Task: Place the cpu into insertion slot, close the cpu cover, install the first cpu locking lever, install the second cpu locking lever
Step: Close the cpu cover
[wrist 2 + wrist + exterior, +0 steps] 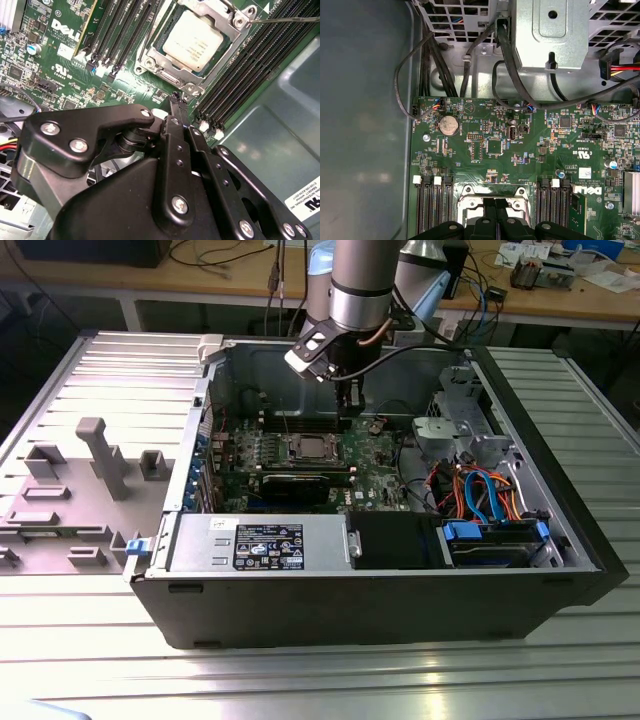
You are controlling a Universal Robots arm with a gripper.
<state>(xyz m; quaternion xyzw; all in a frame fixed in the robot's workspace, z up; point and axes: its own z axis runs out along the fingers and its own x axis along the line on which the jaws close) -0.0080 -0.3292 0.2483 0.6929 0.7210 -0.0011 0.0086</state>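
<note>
One cpu [192,40] lies flat in the insertion slot [166,76], framed by the cpu cover [239,25], toward the exterior view's left of the claw [348,412]. In the second wrist view the claw's tips, clenched on nothing, hover just off the slot's near corner. A thin lever [285,20] juts from the far corner.

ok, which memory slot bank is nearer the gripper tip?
The bank beside the grey case wall; the gripper sits just off its white latches. The other bank lies on the cpu's far side.
</note>
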